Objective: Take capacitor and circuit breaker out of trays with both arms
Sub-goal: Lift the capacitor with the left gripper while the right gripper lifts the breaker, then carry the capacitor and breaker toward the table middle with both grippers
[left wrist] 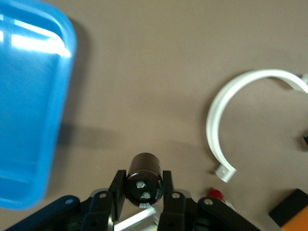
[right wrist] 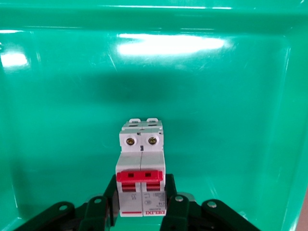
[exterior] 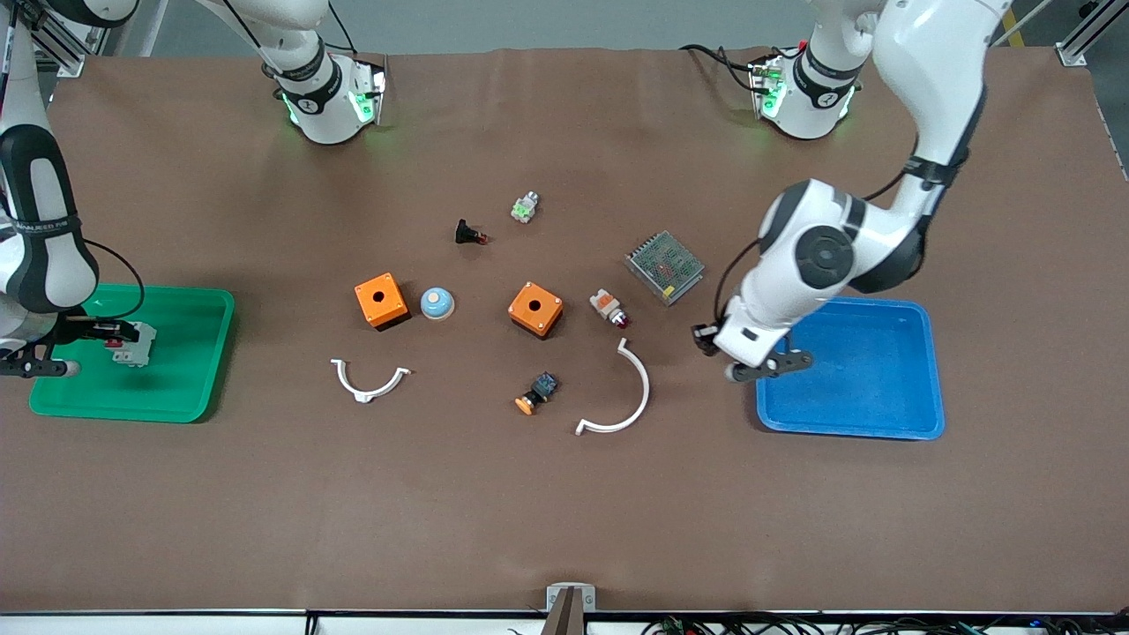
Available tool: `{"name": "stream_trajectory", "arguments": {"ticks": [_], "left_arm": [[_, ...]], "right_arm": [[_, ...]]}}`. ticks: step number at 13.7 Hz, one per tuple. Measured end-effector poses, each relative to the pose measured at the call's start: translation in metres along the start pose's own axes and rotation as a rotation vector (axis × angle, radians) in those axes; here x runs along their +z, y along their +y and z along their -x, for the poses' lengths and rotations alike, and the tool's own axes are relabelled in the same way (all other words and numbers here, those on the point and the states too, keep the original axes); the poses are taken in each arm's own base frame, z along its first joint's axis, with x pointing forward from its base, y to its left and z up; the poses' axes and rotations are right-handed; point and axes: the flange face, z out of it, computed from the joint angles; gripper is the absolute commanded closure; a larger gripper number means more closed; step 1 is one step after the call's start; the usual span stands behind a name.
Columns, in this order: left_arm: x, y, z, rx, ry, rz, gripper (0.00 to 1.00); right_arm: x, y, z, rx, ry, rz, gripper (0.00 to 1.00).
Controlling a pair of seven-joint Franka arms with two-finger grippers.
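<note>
My left gripper [exterior: 707,339] is shut on the capacitor [left wrist: 144,174], a small dark cylinder with two metal dots on its end. It holds the capacitor [exterior: 704,337] above the bare table, just beside the blue tray [exterior: 847,430], at the tray's edge toward the right arm's end. In the left wrist view the fingers [left wrist: 117,190] press both of its sides. My right gripper [exterior: 119,339] is shut on the breaker [exterior: 134,346], a light-grey block with red levers [right wrist: 140,176], which still rests on the floor of the green tray [exterior: 132,411].
Between the trays lie two orange boxes [exterior: 381,301] [exterior: 535,309], a blue dome button [exterior: 437,303], a black push-button [exterior: 470,234], an orange-capped button [exterior: 537,392], an indicator lamp [exterior: 609,309], a mesh-covered unit [exterior: 664,266] and two white arcs [exterior: 370,380] [exterior: 624,395].
</note>
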Motion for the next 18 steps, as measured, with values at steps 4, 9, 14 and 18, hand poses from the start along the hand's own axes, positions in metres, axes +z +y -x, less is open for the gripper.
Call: {"name": "stream_trajectory", "arguments": {"ticks": [4,9,14,18], "left_arm": [[0.027,0.042,0.044,-0.064,-0.02,-0.004,1.0],[0.064,0.06,0.068,-0.113,-0.033,0.01,1.0],[0.057,0.066,0.057,-0.123,-0.008,0.042,1.0],[0.024,0.095,0.028,-0.101,0.067,0.11,1.0]], "right_arm": [[-0.011,-0.003,-0.002,-0.011,-0.013,-0.012,0.82],[-0.105,-0.041,-0.004,-0.066,-0.066,-0.063,0.82],[-0.161,-0.143,-0.008,-0.041,-0.124,-0.069,0.8],[-0.165,-0.254,-0.017,-0.047,-0.156,-0.075,0.8]]}}
